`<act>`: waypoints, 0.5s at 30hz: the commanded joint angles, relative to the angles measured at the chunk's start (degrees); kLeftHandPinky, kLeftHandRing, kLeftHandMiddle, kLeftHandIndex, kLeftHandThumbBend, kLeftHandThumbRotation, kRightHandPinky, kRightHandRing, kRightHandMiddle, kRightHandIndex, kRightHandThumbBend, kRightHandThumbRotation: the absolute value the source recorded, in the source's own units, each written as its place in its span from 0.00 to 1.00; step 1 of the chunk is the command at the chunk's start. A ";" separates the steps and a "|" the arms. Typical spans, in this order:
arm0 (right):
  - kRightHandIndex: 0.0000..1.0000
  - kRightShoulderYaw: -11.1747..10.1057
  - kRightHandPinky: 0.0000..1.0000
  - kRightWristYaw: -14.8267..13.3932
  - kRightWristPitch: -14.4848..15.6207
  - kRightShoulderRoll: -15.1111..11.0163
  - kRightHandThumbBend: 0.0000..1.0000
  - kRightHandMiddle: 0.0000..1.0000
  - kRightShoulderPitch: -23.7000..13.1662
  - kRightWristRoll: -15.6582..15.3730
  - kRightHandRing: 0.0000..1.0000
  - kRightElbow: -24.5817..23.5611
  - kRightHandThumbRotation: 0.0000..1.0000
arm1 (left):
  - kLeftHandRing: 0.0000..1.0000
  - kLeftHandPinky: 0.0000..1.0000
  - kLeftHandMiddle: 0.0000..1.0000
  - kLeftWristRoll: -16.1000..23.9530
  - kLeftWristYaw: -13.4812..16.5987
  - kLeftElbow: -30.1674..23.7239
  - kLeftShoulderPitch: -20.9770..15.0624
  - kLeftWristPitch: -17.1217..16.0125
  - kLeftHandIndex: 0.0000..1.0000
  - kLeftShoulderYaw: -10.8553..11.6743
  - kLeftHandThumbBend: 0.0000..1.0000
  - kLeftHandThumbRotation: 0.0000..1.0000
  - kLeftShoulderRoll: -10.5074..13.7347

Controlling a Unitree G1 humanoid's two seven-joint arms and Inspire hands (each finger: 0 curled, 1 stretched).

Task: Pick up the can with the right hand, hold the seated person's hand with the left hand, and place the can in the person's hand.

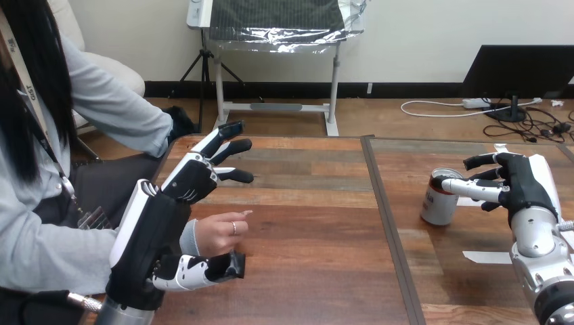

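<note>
Silver-topped can (440, 200) sits by the right hand (524, 184), fingers curled; the left hand (154, 230), fingers straight, brackets the person's hand (220, 233)

Table (318, 271): wood planks, matt, visible grain. Can (440, 201): metal, smooth, slightly glossy. Left hand (157, 227) and right hand (522, 181): black plastic, smooth white shells with light sheen. Right forearm (541, 252): silver metal, satin.

head camera looks forward and down across the wooden table (318, 223), close up.
</note>
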 commanded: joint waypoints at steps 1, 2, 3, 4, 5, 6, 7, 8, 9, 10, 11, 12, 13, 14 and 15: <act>0.62 0.66 0.40 -0.22 0.15 -0.74 1.00 0.54 -3.38 -0.41 0.48 -3.26 0.21 | 0.85 0.68 0.91 0.73 0.69 0.56 -3.74 -0.98 0.89 0.83 1.00 0.68 0.22; 0.62 0.69 0.41 -0.20 0.19 -0.77 1.00 0.54 -3.33 -0.41 0.49 -3.34 0.21 | 0.85 0.68 0.91 0.76 0.70 0.56 -3.72 -0.93 0.89 0.84 1.00 0.69 0.23; 0.62 0.75 0.41 -0.23 0.29 -0.82 1.00 0.55 -3.23 -0.47 0.49 -3.51 0.21 | 0.85 0.68 0.91 0.75 0.68 0.72 -3.79 -1.03 0.89 0.88 1.00 0.69 0.21; 0.61 0.78 0.41 -0.26 0.38 -0.85 1.00 0.55 -3.17 -0.50 0.49 -3.63 0.22 | 0.85 0.68 0.91 0.74 0.65 0.84 -3.84 -1.13 0.89 0.92 1.00 0.69 0.18; 0.61 0.81 0.41 -0.27 0.44 -0.88 1.00 0.54 -3.13 -0.52 0.49 -3.72 0.22 | 0.85 0.68 0.91 0.75 0.63 0.91 -3.88 -1.19 0.89 0.96 1.00 0.69 0.16; 0.61 0.93 0.41 -0.42 0.61 -0.93 1.00 0.54 -3.03 -0.67 0.48 -3.86 0.22 | 0.85 0.68 0.91 0.70 0.58 0.98 -3.89 -1.27 0.89 0.98 1.00 0.69 0.14; 0.61 1.01 0.41 -0.52 0.72 -0.97 1.00 0.54 -2.97 -0.77 0.48 -3.95 0.22 | 0.85 0.68 0.91 0.67 0.55 1.01 -3.89 -1.31 0.89 0.99 1.00 0.69 0.12; 0.61 1.07 0.41 -0.58 0.80 -1.00 1.00 0.54 -2.92 -0.84 0.48 -4.02 0.22 | 0.85 0.68 0.91 0.64 0.52 1.03 -3.89 -1.35 0.89 1.00 1.00 0.69 0.11; 0.61 1.00 0.41 -0.47 0.76 -1.06 1.00 0.54 -2.76 -0.75 0.48 -4.10 0.22 | 0.85 0.68 0.91 0.64 0.52 1.20 -3.93 -1.56 0.89 1.05 1.00 0.69 0.08; 0.62 0.92 0.41 -0.36 0.72 -1.11 1.00 0.54 -2.65 -0.65 0.49 -4.16 0.22 | 0.85 0.68 0.91 0.65 0.52 1.33 -3.97 -1.72 0.89 1.10 1.00 0.69 0.05; 0.62 0.87 0.42 -0.28 0.70 -1.13 1.00 0.54 -2.57 -0.60 0.49 -4.20 0.21 | 0.85 0.68 0.91 0.66 0.52 1.43 -4.01 -1.84 0.88 1.12 1.00 0.69 0.03; 0.62 0.79 0.42 -0.24 0.68 -1.17 1.00 0.54 -2.41 -0.53 0.49 -4.34 0.21 | 0.85 0.68 0.91 0.35 0.41 1.40 -3.97 -1.70 0.88 1.00 1.00 0.69 -0.01; 0.62 0.75 0.42 -0.24 0.68 -1.19 1.00 0.54 -2.30 -0.50 0.49 -4.45 0.21 | 0.85 0.68 0.91 0.11 0.33 1.36 -3.94 -1.58 0.88 0.90 1.00 0.69 -0.04; 0.62 0.72 0.42 -0.23 0.69 -1.21 1.00 0.54 -2.23 -0.48 0.49 -4.52 0.21 | 0.85 0.68 0.91 -0.05 0.27 1.35 -3.92 -1.50 0.88 0.83 1.00 0.68 -0.06; 0.62 0.67 0.42 -0.15 0.67 -1.27 1.00 0.54 -2.08 -0.43 0.48 -4.64 0.21 | 0.85 0.68 0.91 -0.28 0.21 1.12 -3.76 -1.04 0.88 0.71 1.00 0.68 -0.05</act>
